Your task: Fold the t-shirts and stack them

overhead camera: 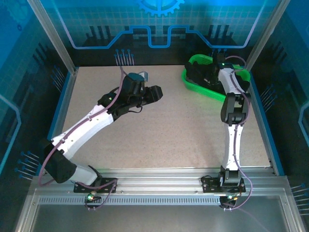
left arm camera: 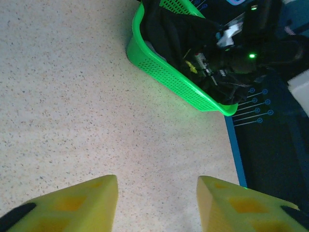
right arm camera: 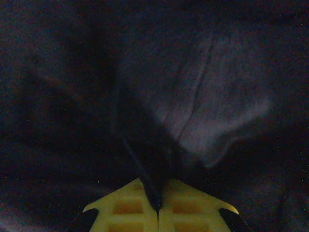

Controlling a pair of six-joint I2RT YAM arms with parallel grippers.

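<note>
The dark t-shirts [overhead camera: 197, 72] lie bunched in a bright green mesh basket [overhead camera: 203, 90] at the table's back right. My right gripper [overhead camera: 208, 73] reaches down into that basket. In the right wrist view its yellow fingers [right arm camera: 130, 203] are shut on a pinched fold of dark t-shirt cloth [right arm camera: 193, 111], and my right gripper [right arm camera: 157, 188] is surrounded by rumpled fabric. My left gripper [overhead camera: 155, 93] hovers over the bare middle of the table, left of the basket. In the left wrist view my left gripper [left arm camera: 157, 186] stands open with only tabletop between its fingers. The t-shirts [left arm camera: 166, 29] also show inside the basket [left arm camera: 169, 79].
The speckled beige table [overhead camera: 159, 140] stretches between the two arms. A blue border strip [left arm camera: 234, 145] marks the table's right edge just past the basket. Metal frame posts stand at the back corners.
</note>
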